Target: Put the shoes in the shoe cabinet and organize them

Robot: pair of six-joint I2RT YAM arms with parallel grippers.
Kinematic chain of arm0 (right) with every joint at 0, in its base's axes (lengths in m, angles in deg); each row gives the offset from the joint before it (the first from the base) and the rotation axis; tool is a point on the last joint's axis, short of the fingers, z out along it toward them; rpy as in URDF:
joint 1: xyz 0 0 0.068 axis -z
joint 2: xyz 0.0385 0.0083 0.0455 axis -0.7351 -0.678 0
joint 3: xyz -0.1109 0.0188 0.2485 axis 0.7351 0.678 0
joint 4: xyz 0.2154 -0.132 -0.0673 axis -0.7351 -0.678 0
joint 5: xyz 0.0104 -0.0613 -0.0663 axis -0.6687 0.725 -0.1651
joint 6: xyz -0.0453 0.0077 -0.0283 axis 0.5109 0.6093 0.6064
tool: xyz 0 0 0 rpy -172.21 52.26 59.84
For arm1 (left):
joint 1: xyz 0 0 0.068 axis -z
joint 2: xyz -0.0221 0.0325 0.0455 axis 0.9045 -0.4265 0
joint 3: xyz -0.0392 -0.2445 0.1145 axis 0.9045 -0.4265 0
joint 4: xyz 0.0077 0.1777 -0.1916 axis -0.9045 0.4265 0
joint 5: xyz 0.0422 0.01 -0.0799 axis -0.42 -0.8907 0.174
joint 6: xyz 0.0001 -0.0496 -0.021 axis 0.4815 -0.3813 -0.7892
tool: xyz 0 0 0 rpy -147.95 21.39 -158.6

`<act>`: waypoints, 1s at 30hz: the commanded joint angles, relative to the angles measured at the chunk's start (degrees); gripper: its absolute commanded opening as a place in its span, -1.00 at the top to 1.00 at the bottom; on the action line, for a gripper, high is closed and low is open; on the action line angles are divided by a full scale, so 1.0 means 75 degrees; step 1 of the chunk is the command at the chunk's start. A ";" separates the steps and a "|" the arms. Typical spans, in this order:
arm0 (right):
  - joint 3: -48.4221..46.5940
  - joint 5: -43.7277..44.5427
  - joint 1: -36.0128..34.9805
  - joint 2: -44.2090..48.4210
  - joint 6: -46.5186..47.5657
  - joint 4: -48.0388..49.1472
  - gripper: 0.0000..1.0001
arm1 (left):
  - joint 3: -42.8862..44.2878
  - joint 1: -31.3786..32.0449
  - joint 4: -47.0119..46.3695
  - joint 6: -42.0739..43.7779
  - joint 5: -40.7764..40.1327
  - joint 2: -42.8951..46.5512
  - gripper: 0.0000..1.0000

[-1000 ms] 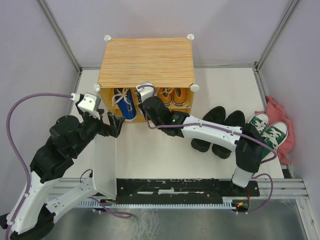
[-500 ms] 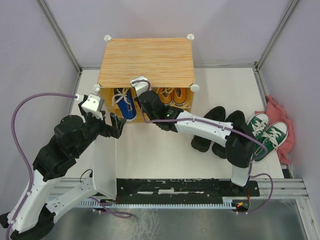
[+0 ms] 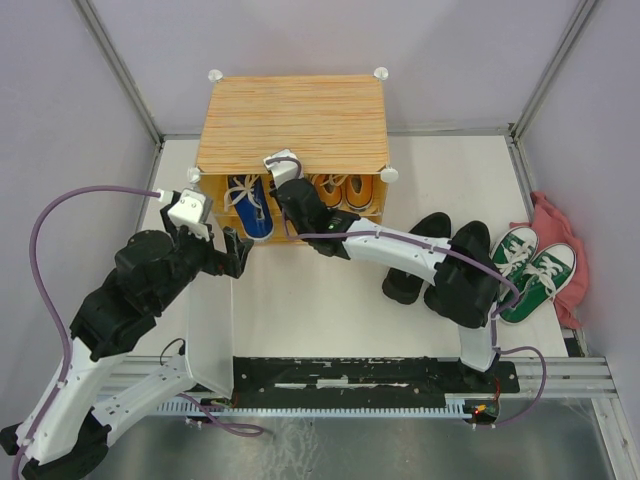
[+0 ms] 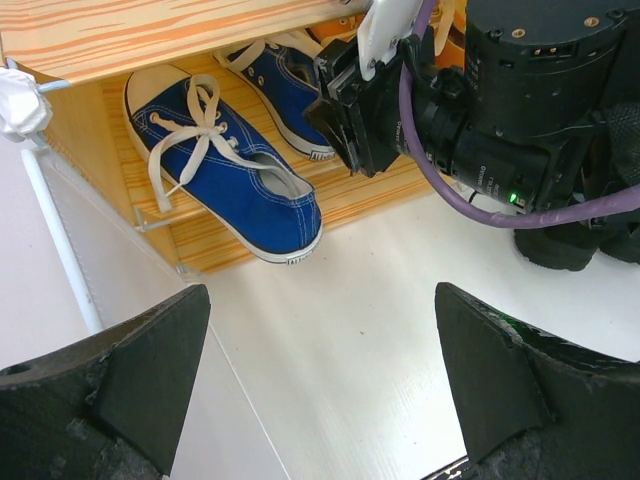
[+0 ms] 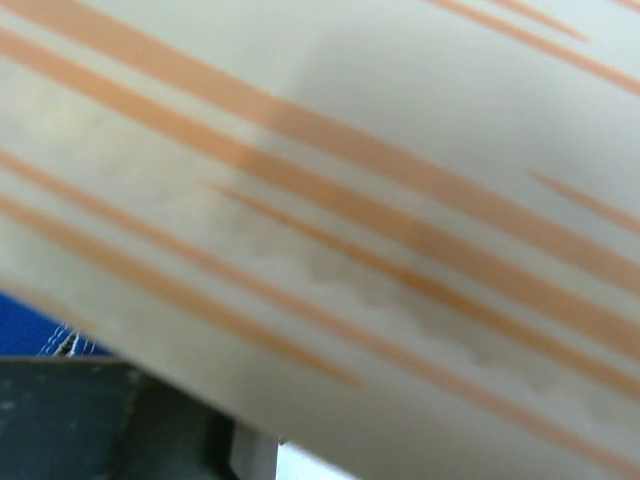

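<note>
The shoe cabinet (image 3: 292, 122) stands at the upper centre of the counter (image 3: 310, 300), its white door (image 3: 210, 330) swung open toward the lower left. Inside, the blue sneakers (image 4: 235, 175) fill the left compartment and the orange sneakers (image 3: 345, 190) the right. The right arm (image 3: 400, 250) reaches into the cabinet front between them. The right fingers are partly open, though I cannot tell whether they are moving, and its wrist view shows mostly blurred wood grain. The left fingers (image 4: 130, 370) are spread wide and hold nothing, just in front of the blue pair. The black boots (image 3: 425, 255) and green sneakers (image 3: 535, 268) wait at the right of the frame, the green pair on a pink cloth (image 3: 562, 240).
</note>
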 commanded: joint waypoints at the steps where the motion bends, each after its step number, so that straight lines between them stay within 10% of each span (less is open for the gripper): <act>1: -0.0107 0.0332 0.0103 0.0388 -0.0257 0.0813 0.14 | -0.0030 -0.0015 -0.0191 -0.0017 -0.0164 0.0019 -0.99; 8: 0.0582 -0.0067 -0.0147 0.1326 -0.0562 0.0414 -0.21 | 0.0005 -0.0020 -0.0192 -0.0040 -0.0146 -0.0004 -0.99; 30: 0.0960 -0.2483 -0.0832 0.1553 -0.0373 -0.0053 -0.45 | -0.0001 -0.0016 -0.0238 -0.0115 -0.0195 0.0087 -0.99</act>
